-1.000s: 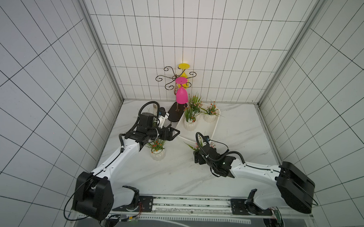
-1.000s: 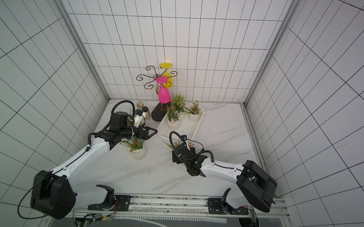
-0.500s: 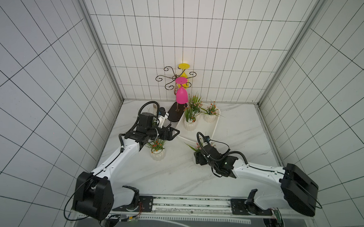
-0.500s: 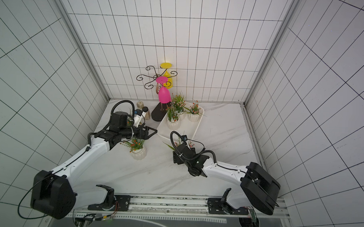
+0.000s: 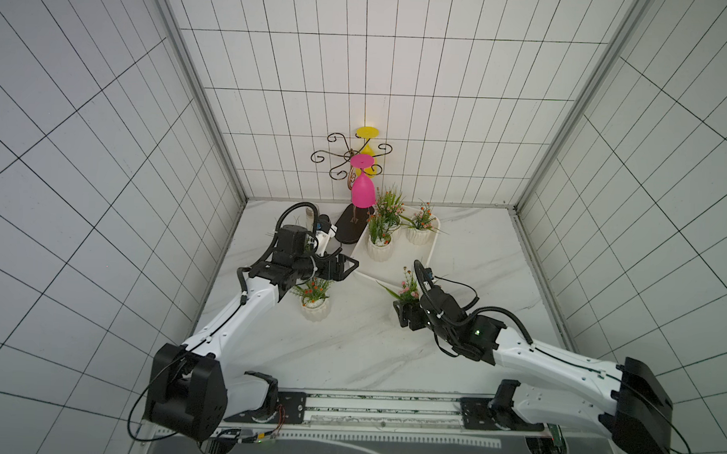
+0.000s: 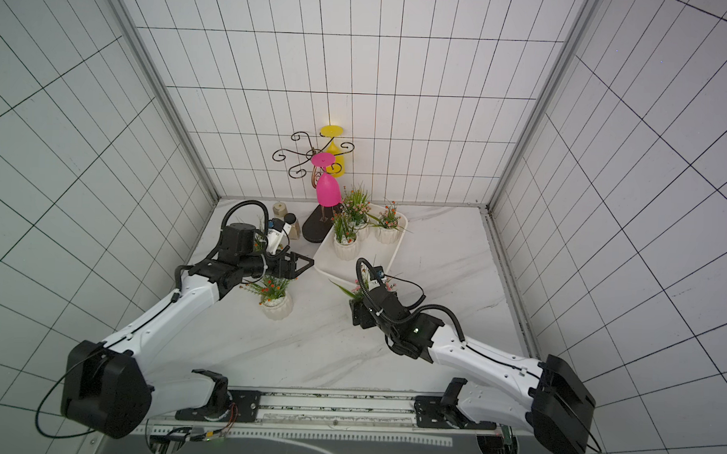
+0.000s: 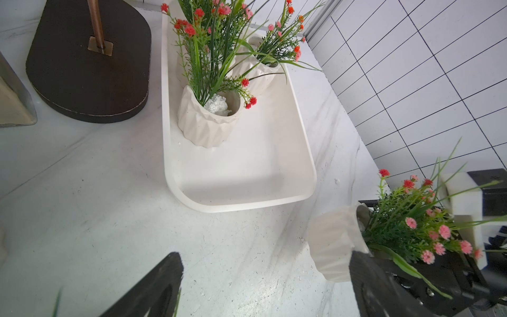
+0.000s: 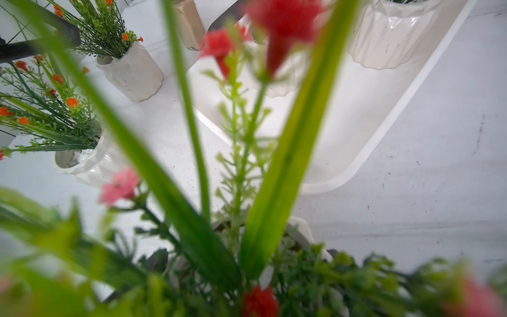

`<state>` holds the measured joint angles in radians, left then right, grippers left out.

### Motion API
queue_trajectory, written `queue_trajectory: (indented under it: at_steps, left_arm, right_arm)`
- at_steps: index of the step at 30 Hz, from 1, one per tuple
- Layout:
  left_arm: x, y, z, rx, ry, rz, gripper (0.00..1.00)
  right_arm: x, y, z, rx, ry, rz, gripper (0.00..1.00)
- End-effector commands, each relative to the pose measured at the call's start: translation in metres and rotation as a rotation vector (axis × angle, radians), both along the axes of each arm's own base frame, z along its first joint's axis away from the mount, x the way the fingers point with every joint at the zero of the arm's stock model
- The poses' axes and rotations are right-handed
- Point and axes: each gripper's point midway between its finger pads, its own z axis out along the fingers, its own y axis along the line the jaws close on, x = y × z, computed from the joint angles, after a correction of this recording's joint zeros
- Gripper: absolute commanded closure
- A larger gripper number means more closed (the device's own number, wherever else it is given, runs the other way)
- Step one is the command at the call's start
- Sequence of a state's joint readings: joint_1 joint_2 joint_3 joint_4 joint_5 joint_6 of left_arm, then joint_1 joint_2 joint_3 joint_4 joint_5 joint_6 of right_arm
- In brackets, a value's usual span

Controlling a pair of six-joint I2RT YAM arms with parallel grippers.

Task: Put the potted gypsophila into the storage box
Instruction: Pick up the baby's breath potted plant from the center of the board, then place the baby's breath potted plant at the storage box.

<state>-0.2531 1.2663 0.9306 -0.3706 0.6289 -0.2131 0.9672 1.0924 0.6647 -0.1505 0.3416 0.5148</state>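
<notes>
right gripper (image 5: 408, 317) has narrowed its fingers around pink-flowered pot (image 7: 332, 241); leaves hide any bite. pot is just outside storage box (image 7: 247, 204) near end, box straight ahead of fingers. left gripper (image 5: 348, 265) gaping, empty, farther off.

storage box (image 7: 247, 170): was plain white
boxed pot (image 7: 203, 129): was cream, ridged
table (image 7: 109, 219): was white, grey-veined
stand base (image 7: 87, 68): was dark brown
</notes>
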Motion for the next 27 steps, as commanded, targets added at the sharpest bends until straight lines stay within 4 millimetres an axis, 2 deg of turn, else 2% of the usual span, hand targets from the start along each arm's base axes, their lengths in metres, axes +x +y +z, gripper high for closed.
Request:
queue_trajectory:
  at_steps: [1, 13, 20, 27]
  left_arm:
    - [0.003, 0.001, -0.005, 0.000, -0.001, 0.004, 0.06]
    - [0.004, 0.001, -0.007, 0.001, 0.005, 0.002, 0.06]
    - [0.004, 0.002, -0.007, 0.001, 0.008, 0.005, 0.06]
    - [0.004, 0.001, -0.007, 0.001, 0.007, 0.004, 0.06]
  right_arm:
    - [-0.003, -0.007, 0.021, 0.017, -0.036, 0.001, 0.18]
    - [-0.010, -0.023, 0.059, 0.016, -0.110, 0.023, 0.20]
    - [-0.007, -0.025, 0.082, 0.000, -0.162, 0.039, 0.21]
    - [0.007, -0.027, 0.100, -0.002, -0.189, 0.048, 0.21]
